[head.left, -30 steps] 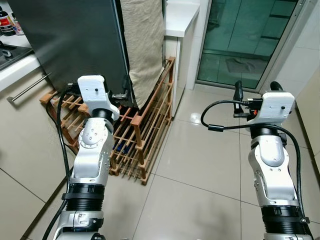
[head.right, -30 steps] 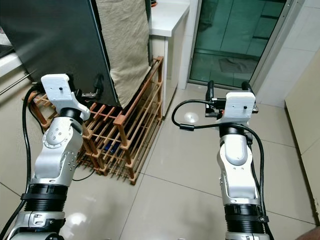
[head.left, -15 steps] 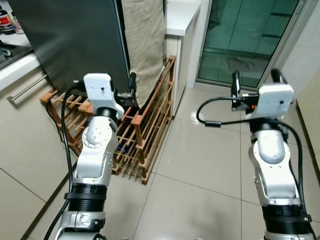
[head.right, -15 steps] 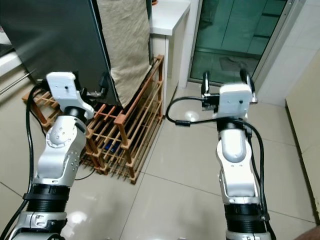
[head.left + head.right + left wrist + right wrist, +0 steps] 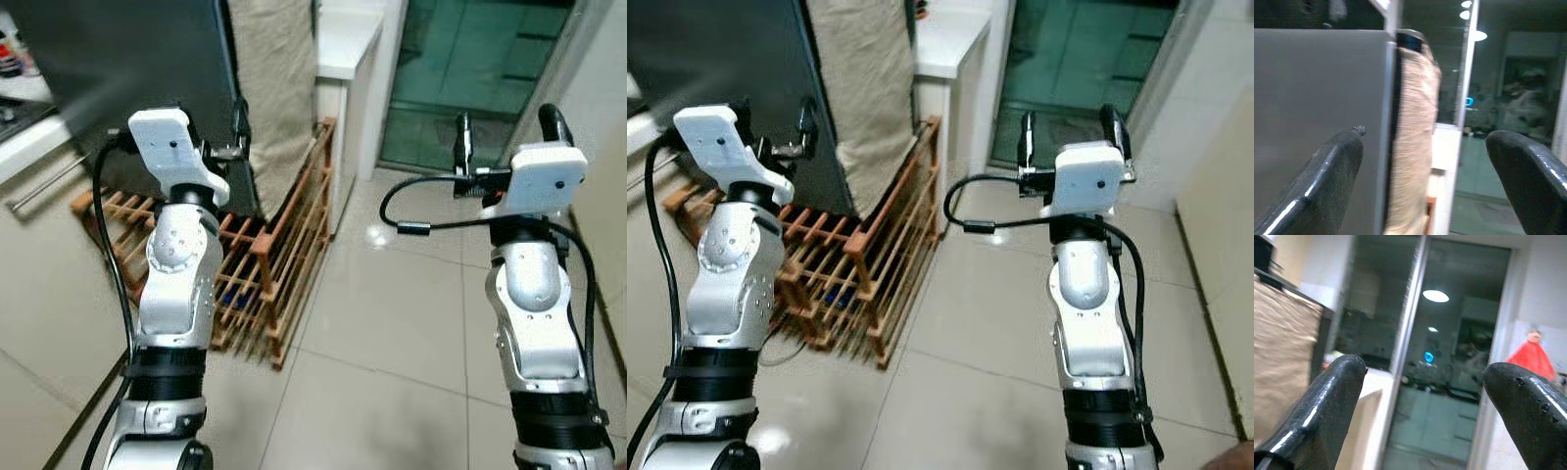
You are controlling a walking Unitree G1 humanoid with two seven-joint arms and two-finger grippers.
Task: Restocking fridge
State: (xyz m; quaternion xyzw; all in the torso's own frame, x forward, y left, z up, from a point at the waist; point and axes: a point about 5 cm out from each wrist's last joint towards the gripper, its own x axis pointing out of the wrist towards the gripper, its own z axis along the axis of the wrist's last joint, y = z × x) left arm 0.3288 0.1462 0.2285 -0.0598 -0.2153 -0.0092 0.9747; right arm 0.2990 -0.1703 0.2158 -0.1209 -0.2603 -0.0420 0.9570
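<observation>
Dark grey and flat, the fridge is standing at the robot's left, its front door facing the camera, with a beige cloth hanging just beside its far edge. Below it a wooden rack is sitting on the pale tiled floor, leaning against the cloth and a white counter. The left gripper is hovering close to the fridge's edge, its two black fingers spread wide with nothing between them; the grey panel and the cloth are showing through the gap. The right gripper is hanging raised well apart from the fridge, pointing toward a glass door, and its fingers are also standing wide apart and empty. A kitchen worktop is running along the far left.
</observation>
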